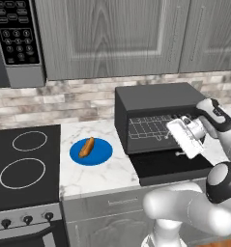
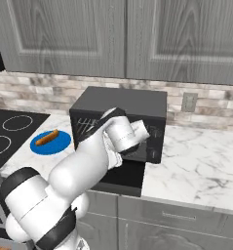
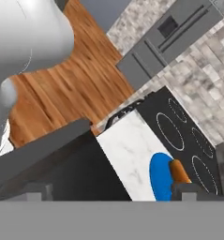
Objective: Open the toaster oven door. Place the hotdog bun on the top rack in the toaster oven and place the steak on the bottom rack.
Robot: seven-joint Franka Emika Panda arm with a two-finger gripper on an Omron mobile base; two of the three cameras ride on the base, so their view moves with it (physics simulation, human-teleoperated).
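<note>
The hotdog bun (image 1: 87, 147) lies on a blue plate (image 1: 100, 155) on the marble counter (image 1: 107, 173), left of the toaster oven (image 1: 158, 99). Its door (image 1: 172, 166) lies flat, open. The empty gripper (image 1: 187, 140), jaws spread, hovers before the racks. A black cooktop (image 1: 22, 166) sits left; grey cabinets (image 1: 112, 34) hang above.

Arm: bent at the elbow, forearm reaching up before the toaster oven (image 1: 158, 103).
Wrist: turned sideways at the oven's open front.
Gripper (image 1: 179, 121): jaws spread wide, holding nothing.
</note>
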